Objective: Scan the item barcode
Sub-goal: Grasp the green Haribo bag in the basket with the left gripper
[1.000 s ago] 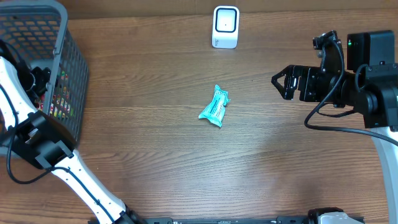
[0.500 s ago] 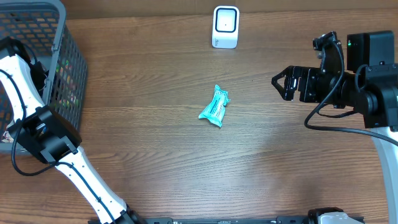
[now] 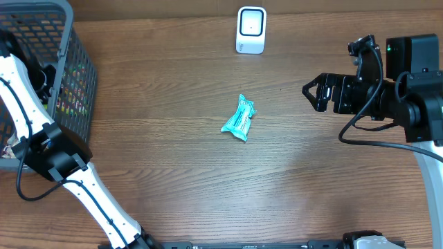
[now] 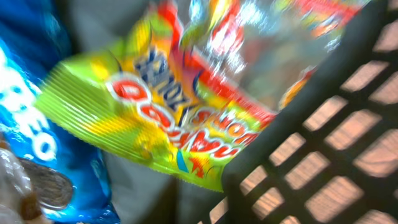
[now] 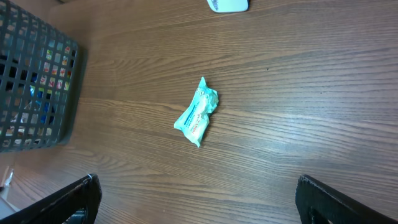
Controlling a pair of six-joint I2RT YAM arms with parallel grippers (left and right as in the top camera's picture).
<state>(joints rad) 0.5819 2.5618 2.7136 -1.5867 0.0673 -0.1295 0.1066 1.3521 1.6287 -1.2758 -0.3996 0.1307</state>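
Right claw [image 3: 310,92] spread wide, empty, well apart from the teal packet [image 3: 239,119]; left claw [image 3: 43,80] in the basket [image 3: 86,90], spread hidden

A small crinkled teal packet [image 3: 239,118] lies flat and slanted at the centre of the overhead frame. A rounded white scanner [image 3: 250,30] sits at top centre, well apart from it.

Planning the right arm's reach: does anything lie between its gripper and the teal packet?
Nothing visible does. Only bare table lies between the open right gripper and the teal packet; the white scanner stands off to one side.
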